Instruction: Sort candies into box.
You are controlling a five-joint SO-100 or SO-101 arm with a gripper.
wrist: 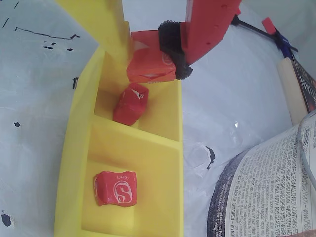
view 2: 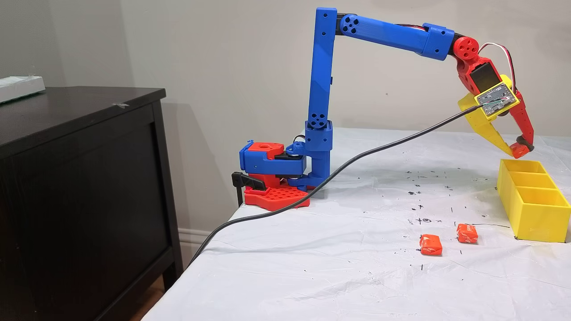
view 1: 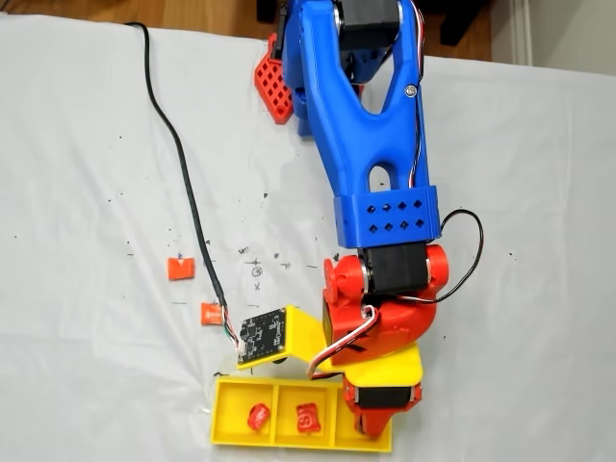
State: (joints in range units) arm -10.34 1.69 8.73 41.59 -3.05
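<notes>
Nearest the wrist lens, the gripper (wrist: 153, 57) is clenched on an orange candy (wrist: 150, 64), pinched between the yellow finger (wrist: 106, 24) and the red finger's (wrist: 210, 22) black pad. It hangs above the far end compartment of the box (wrist: 71, 148), a long, low, bright yellow tray with three square cells. Below the held sweet, in the far end cell, lies a red candy (wrist: 130, 103). Another red one (wrist: 115, 188), marked with a white S, sits in the middle cell. Away from the box, on the white cloth (view 2: 357, 276), two orange sweets (view 2: 431, 244) (view 2: 467, 233) lie just beside each other.
</notes>
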